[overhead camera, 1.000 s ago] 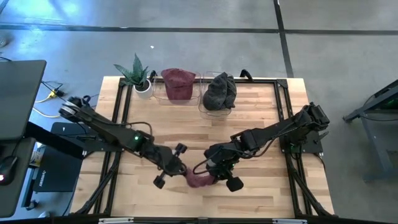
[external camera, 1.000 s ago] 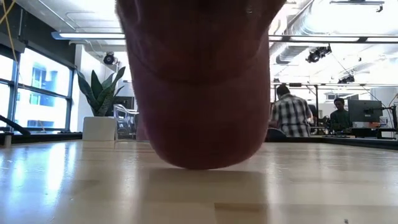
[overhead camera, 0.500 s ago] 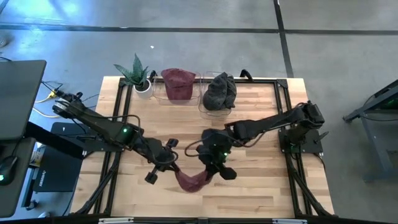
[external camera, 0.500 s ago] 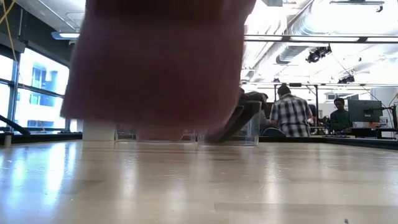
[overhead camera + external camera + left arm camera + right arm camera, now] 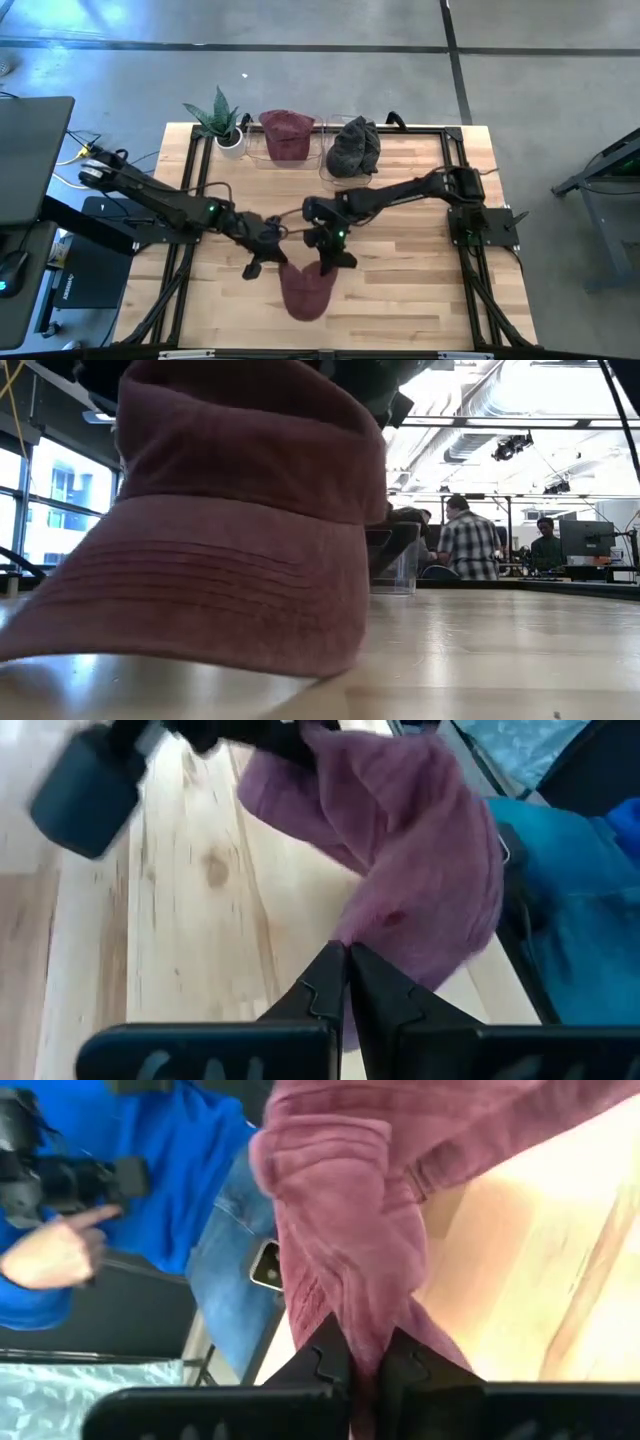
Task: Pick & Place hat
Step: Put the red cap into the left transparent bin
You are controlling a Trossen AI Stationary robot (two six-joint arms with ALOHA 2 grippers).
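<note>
A: Position of the soft maroon fabric hat [image 5: 307, 292]?

B: It is held over the wooden desk [image 5: 420, 290] near its front edge, brim hanging low.

A: Tools?

B: The left tool [image 5: 270, 262] is clamped on the hat's crown edge; the right tool [image 5: 327, 262] is pinched shut on the opposite side.

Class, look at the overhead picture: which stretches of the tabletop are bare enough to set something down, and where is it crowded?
Bare wood lies right of the right gripper, toward the table edge, and near-left below the left gripper. Crowded: the middle, where both shut grippers hold the maroon hat, and the far edge with plant and clear bins.
</note>
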